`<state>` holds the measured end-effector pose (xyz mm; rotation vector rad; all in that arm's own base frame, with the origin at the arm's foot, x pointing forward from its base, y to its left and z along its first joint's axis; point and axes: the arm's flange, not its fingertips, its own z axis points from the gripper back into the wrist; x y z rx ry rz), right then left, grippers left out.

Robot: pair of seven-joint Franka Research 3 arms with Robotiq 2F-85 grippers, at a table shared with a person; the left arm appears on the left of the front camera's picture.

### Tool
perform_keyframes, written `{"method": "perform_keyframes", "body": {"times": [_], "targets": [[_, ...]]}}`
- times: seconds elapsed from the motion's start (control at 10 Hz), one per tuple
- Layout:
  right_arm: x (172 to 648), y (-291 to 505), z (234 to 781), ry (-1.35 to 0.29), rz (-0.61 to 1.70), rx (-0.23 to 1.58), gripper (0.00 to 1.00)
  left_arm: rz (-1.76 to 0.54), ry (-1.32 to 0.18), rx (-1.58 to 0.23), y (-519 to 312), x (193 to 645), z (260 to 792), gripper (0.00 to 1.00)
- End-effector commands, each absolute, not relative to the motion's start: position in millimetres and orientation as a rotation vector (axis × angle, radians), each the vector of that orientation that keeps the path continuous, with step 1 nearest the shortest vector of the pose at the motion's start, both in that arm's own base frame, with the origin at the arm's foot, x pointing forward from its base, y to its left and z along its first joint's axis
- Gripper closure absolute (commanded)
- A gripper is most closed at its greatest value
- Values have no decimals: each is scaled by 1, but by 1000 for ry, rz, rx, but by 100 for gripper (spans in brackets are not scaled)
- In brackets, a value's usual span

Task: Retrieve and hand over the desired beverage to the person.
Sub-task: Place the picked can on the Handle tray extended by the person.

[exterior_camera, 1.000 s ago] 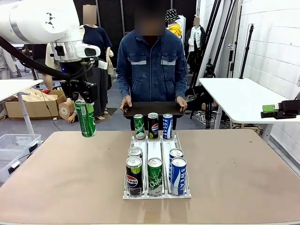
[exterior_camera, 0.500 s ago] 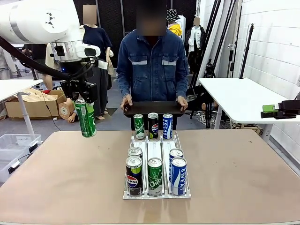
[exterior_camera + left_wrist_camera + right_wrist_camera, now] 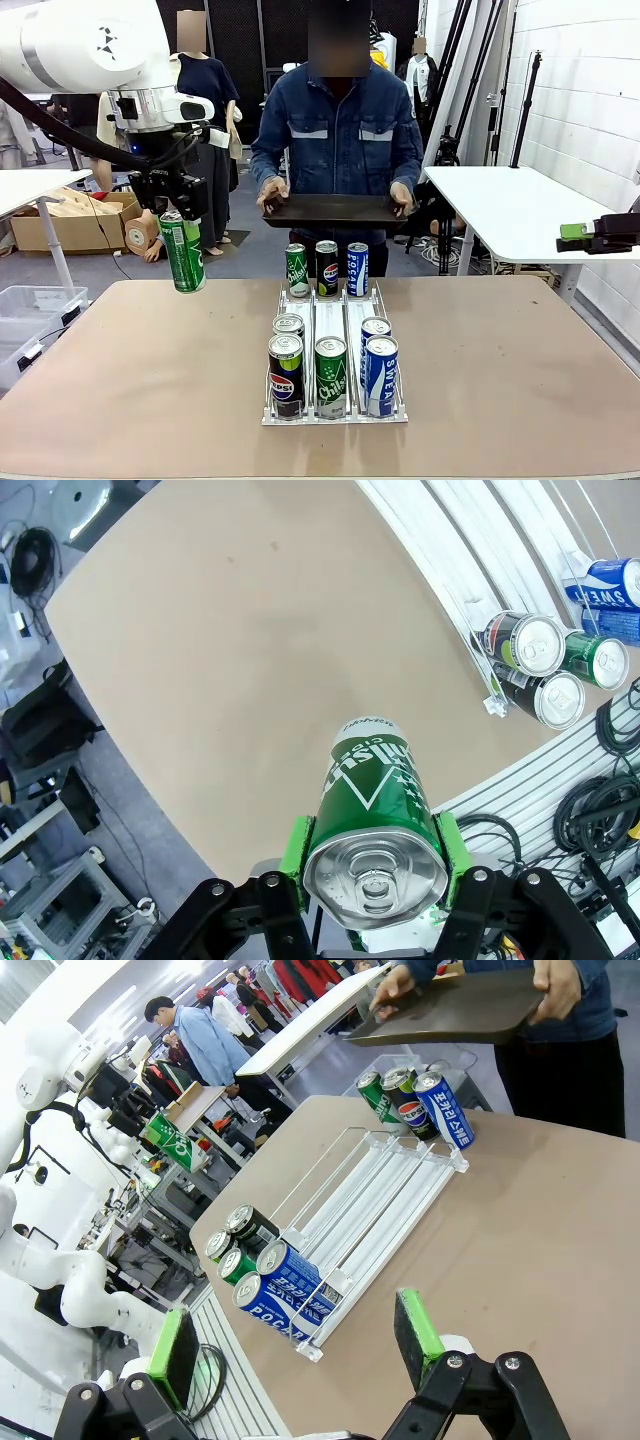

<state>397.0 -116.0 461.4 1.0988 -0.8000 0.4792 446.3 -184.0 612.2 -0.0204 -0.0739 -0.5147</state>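
Front view: we see the left gripper (image 3: 183, 216) clamped on a tall green metal can (image 3: 185, 260) over the desk's (image 3: 500, 380) far-left corner; the right gripper (image 3: 297, 1336) is spread apart.

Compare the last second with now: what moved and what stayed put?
The person in the blue denim jacket lifted the dark flat tray higher over the table's far edge. Nothing was grasped or released. The left gripper stays shut on the green drink can, left of the clear plastic rack, whose cans are unmoved.
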Motion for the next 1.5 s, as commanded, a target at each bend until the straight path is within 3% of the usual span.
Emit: {"method": "perform_keyframes", "body": {"times": [0.0,1.4], "targets": [[396,-116,462,-792,482,1102,0,-509,-80,-10,-182,445,617,84],[396,-116,462,-792,482,1102,0,-499,-68,-11,-185,445,614,84]]}}
